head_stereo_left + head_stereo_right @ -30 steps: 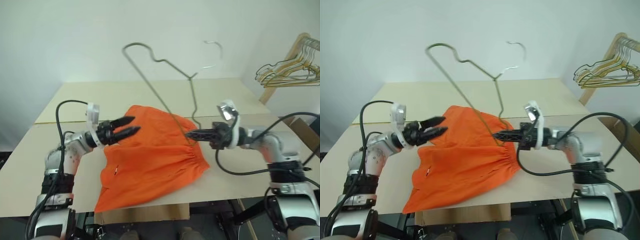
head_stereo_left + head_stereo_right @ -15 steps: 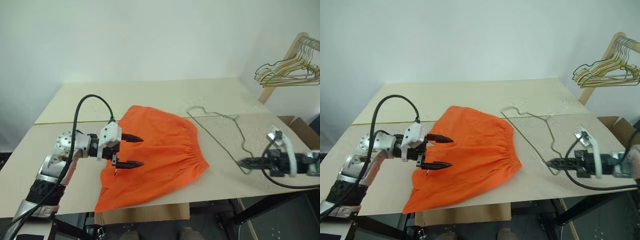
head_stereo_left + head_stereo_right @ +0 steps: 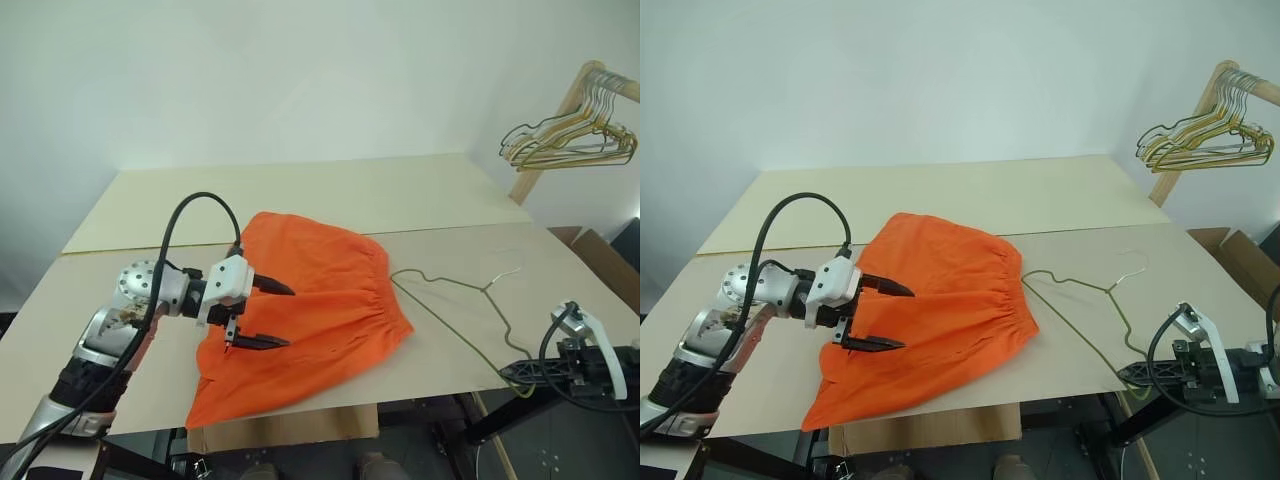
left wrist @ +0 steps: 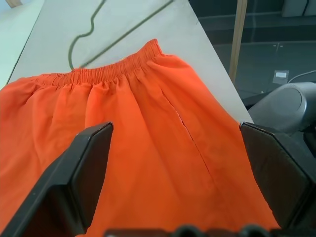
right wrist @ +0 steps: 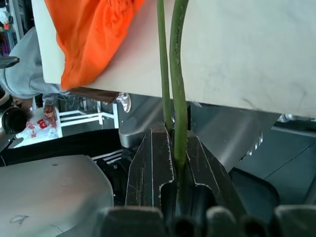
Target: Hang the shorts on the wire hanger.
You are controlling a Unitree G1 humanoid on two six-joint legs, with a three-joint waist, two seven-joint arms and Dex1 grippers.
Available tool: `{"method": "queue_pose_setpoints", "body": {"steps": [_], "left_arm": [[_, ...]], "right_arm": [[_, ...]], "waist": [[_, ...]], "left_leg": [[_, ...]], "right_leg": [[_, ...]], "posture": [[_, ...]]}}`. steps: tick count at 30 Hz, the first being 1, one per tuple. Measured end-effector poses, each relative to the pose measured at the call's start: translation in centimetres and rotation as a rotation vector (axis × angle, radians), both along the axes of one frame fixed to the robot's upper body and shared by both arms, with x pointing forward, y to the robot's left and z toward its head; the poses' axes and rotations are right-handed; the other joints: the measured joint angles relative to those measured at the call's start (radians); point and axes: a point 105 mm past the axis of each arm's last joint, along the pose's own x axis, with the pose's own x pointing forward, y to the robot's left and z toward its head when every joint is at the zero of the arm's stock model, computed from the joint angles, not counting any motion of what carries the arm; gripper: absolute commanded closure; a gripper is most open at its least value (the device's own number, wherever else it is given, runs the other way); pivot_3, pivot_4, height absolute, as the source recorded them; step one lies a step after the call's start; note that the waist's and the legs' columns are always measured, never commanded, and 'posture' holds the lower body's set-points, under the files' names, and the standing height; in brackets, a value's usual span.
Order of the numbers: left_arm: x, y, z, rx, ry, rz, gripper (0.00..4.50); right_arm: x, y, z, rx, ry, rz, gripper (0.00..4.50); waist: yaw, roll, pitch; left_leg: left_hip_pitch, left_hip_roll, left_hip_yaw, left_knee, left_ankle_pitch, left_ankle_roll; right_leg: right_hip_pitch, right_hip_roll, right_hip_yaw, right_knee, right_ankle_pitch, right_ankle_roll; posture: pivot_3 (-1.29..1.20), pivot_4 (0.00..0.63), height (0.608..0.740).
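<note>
Shorts (image 3: 310, 320): bright orange, gathered elastic waistband facing the robot's right, spread flat on the counter (image 3: 300, 195) near its front edge, one lower corner drooping past that edge

Wire hanger (image 3: 455, 300): thin grey-green wire, lying flat on the counter just right of the waistband, one bottom corner nearest the shorts, the other reaching off the front-right edge

Left gripper (image 3: 262, 315): jaws spread wide, empty, poised above the left half of the shorts; black fingers (image 4: 84, 173) frame the fabric in the left wrist view

Right gripper (image 3: 1155, 372): at the counter's front-right edge and above its top, jaws closed tight on the hanger's wire (image 5: 175, 98)

Bunch of yellowish wire hangers (image 3: 570, 135): on a wooden rack at far right, well apart
</note>
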Motion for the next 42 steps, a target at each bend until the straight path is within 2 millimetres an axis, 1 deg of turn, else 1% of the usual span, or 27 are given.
{"method": "queue_pose_setpoints", "body": {"steps": [5,13,16,19,22,24,29,31,35,37,42], "left_arm": [[0.0,0.1,-0.1,0.007,-0.005,0.003,0.06],[-0.2,0.1,-0.4,0.007,0.000,0.012,0.06],[-0.2,-0.1,-0.3,0.005,-0.010,0.011,0.06],[-0.3,-0.1,-0.3,0.006,-0.013,0.011,0.06],[-0.4,-0.2,-0.4,0.006,-0.014,0.015,0.06],[-0.5,-0.2,-0.3,0.005,-0.015,0.014,0.06],[-0.6,-0.5,-0.1,0.005,-0.029,0.011,0.06],[-0.6,-0.5,-0.1,0.004,-0.034,0.011,0.06],[-0.6,-0.6,-0.2,0.007,-0.034,0.014,0.06],[-0.5,-0.6,-0.2,0.009,-0.035,0.018,0.06],[-0.5,-0.6,-0.4,0.011,-0.036,0.030,0.06]], "right_arm": [[0.0,0.1,0.1,0.001,-0.005,0.010,4.50],[-0.1,1.4,0.6,0.050,-0.021,0.081,4.50],[-0.2,1.7,0.3,0.051,-0.012,0.107,4.50],[0.5,2.1,-0.4,0.066,-0.014,0.102,4.50],[0.9,2.3,-2.1,0.062,0.011,0.084,4.50],[1.1,2.1,-2.6,0.056,0.014,0.072,4.50],[1.8,1.7,-2.3,0.033,-0.013,0.059,4.50],[1.8,1.6,-2.3,0.038,-0.011,0.061,4.50],[1.2,2.2,-2.4,0.082,0.024,0.122,4.50],[1.3,2.2,-2.3,0.074,0.037,0.142,4.50],[2.0,1.1,-2.3,0.019,0.036,0.120,4.50]], "waist": [[0.001,0.000,0.000],[0.001,0.000,0.000],[0.003,0.000,0.000],[0.000,0.000,0.000],[0.002,0.000,0.000],[0.005,0.001,0.000],[0.008,0.001,0.000],[0.009,0.001,0.000],[0.008,0.001,0.000],[0.008,0.001,0.000],[0.014,0.001,0.000]], "left_leg": [[0.000,0.000,0.000,0.000,0.000,0.000],[0.000,0.000,0.000,0.000,0.000,0.000],[0.000,0.000,0.000,0.000,0.000,0.000],[0.001,0.000,0.000,0.000,0.000,0.000],[0.001,0.000,0.000,0.000,0.000,0.000],[0.000,0.000,0.000,0.000,0.000,0.000],[0.001,0.000,0.000,0.000,0.000,0.000],[0.001,0.000,0.000,0.000,0.000,0.000],[0.001,0.000,0.000,0.001,0.000,0.000],[0.001,0.000,0.000,0.001,0.000,0.000],[0.001,0.000,0.000,0.001,0.000,0.000]], "right_leg": [[0.000,0.000,0.000,0.000,0.000,0.000],[0.000,0.000,0.000,0.000,0.000,0.000],[0.000,0.000,0.000,0.000,0.000,0.000],[0.001,0.001,0.000,0.000,0.000,0.000],[0.001,0.001,0.000,0.001,0.000,0.000],[0.000,0.000,0.000,0.001,0.000,0.000],[0.001,0.001,0.000,0.001,0.001,-0.001],[0.001,0.000,0.000,0.001,0.001,-0.001],[0.001,0.000,0.000,0.001,0.001,-0.001],[0.001,0.000,0.000,0.001,0.001,-0.001],[0.001,0.001,0.000,0.001,0.001,-0.002]], "posture": [[-0.05,0.000,0.740],[-0.04,0.000,0.740],[-0.04,0.000,0.740],[-0.03,0.000,0.740],[-0.03,0.000,0.740],[-0.03,0.000,0.740],[-0.03,0.000,0.740],[-0.03,0.000,0.740],[-0.01,0.000,0.740],[0.00,0.000,0.740],[0.01,0.000,0.740]]}}
